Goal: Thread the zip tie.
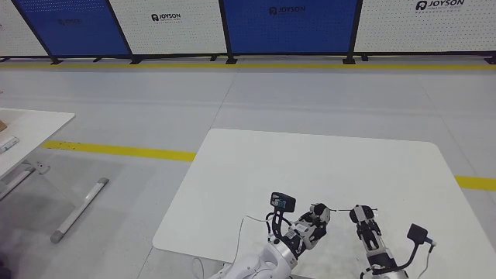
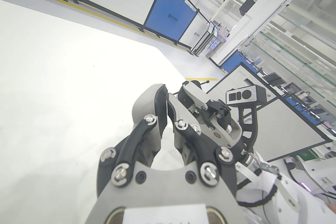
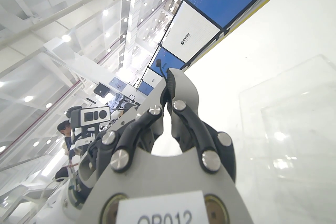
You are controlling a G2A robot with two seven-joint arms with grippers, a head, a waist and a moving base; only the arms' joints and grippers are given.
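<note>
The right gripper [image 3: 169,75] was seen pinched on a thin black tie [image 3: 158,62], the head end poking past its tips, above the near edge of a white table [image 1: 310,163]. Just beside it, the left gripper [image 2: 167,97] was pressed together; whether the tail was caught could not be told. Alignment was judged in hand; next, the tail would have to be steered finely into the head.

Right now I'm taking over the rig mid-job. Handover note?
Right hand: shut on the zip tie, its head end sticking out past the tip.
Left hand: shut, close beside the right one over the near part of the table; can't tell if it pinches the tie.
Done: tie is held off the table.
Left: no loop visible, so the tail likely needs feeding through the head.
</note>
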